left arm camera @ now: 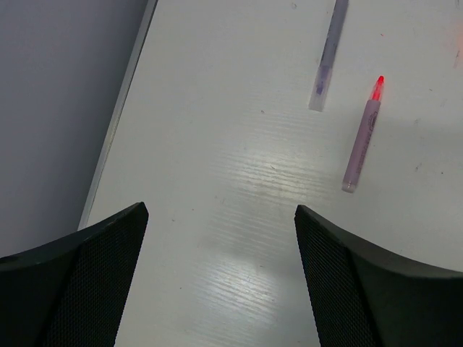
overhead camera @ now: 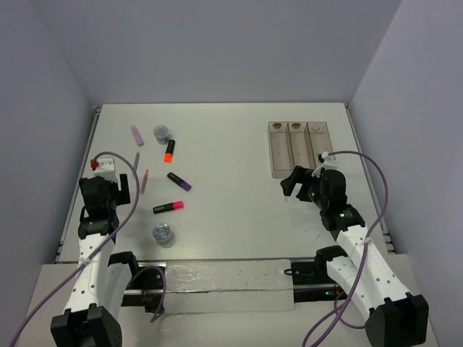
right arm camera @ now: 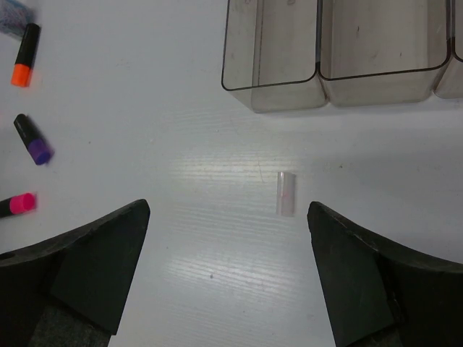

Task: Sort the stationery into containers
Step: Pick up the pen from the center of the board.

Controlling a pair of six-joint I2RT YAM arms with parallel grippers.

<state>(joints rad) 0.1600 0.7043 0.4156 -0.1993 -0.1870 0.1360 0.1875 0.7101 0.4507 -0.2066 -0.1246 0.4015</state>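
Note:
The stationery lies on the left of the table: a pale pink block, two clear pots, orange, purple and pink highlighters, a grey stick and a pink stick. The three joined clear bins stand at the back right. My left gripper is open and empty over bare table, near the sticks. My right gripper is open and empty just in front of the bins.
A small clear tube piece lies on the table between my right fingers and the bins. The highlighters show at the left of the right wrist view. The table's left edge and wall run close beside my left gripper.

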